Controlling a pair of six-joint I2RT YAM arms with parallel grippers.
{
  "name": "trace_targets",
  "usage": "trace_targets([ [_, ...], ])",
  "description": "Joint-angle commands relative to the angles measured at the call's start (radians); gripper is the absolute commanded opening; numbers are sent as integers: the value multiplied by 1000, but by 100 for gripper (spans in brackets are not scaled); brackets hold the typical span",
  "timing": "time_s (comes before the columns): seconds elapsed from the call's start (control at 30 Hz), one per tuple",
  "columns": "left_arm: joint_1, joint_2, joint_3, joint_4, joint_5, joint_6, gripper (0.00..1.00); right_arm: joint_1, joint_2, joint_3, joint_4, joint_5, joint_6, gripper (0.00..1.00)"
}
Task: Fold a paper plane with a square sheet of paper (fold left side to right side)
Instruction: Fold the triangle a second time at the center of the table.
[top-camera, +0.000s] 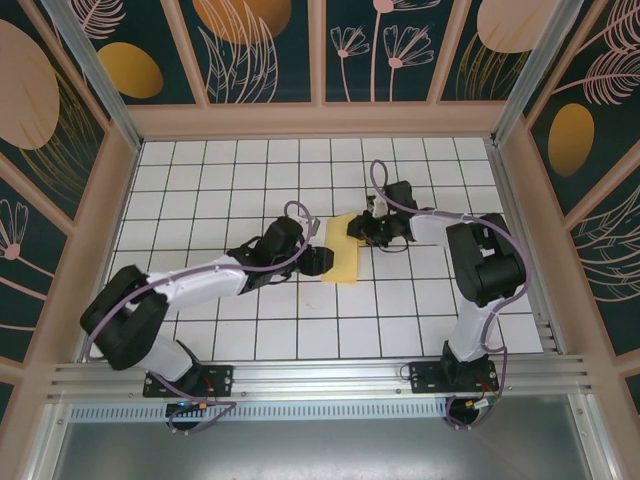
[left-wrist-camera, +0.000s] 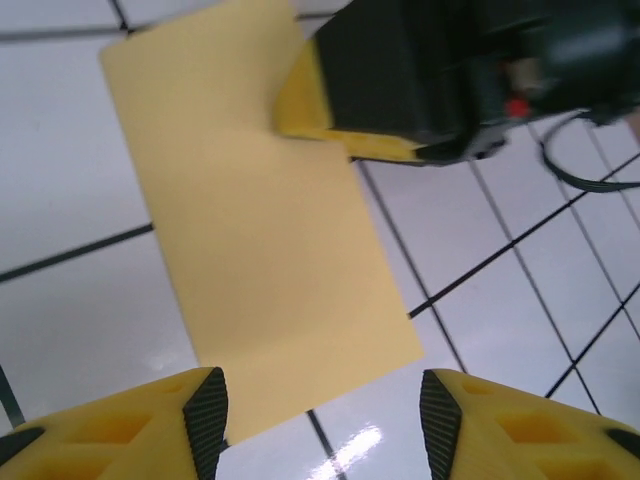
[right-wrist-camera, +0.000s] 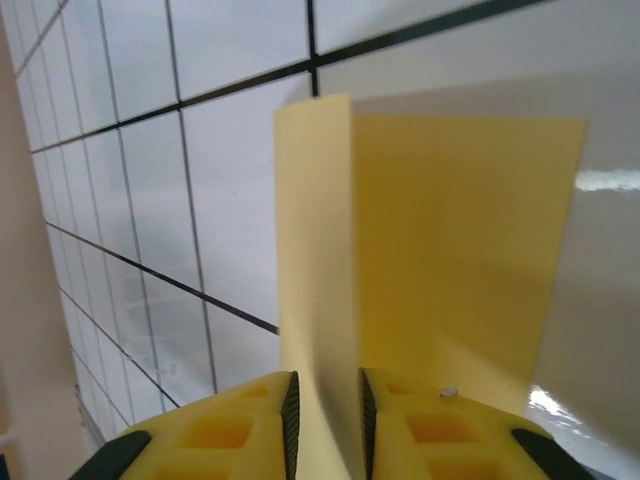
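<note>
- My right pincer (right-wrist-camera: 325, 415) is closing on one edge of the paper (left-wrist-camera: 260, 250), with a thin flap standing up between its two fingers. I read that as the grip meant to carry this side across for the fold.
- The rest of the paper lies flat on the surface (top-camera: 250, 180), stretching away from the right pincer's tips. It already looks like a narrow rectangle rather than a square.
- My left pincer (left-wrist-camera: 322, 425) is apart, with nothing between its fingers. It is up off the surface, and the paper's near edge is just ahead of its tips.
- I judge the left one is opening and moving to take hold of the sheet.
- My worry is that thin paper held at one corner may skew as it is carried.
</note>
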Motion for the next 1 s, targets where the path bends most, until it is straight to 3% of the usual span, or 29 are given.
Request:
trace_targets([
  [0.0, -72, -5, -19, -7, -85, 125, 57, -3, -53, 55, -72, -41, 12, 25],
  [0.13, -188, 64, 28, -34, -180, 166, 58, -5, -59, 65, -91, -51, 25, 24],
  [0.27, -243, 158, 107, -66, -261, 177, 61, -5, -56, 69, -97, -56, 29, 24],
  [0.5, -284, 274, 210, -105, -386, 181, 74, -4, -43, 67, -97, -57, 31, 24],
  [0.97, -310, 414, 327, -192, -502, 230, 78, -5, -32, 66, -88, -56, 39, 24],
])
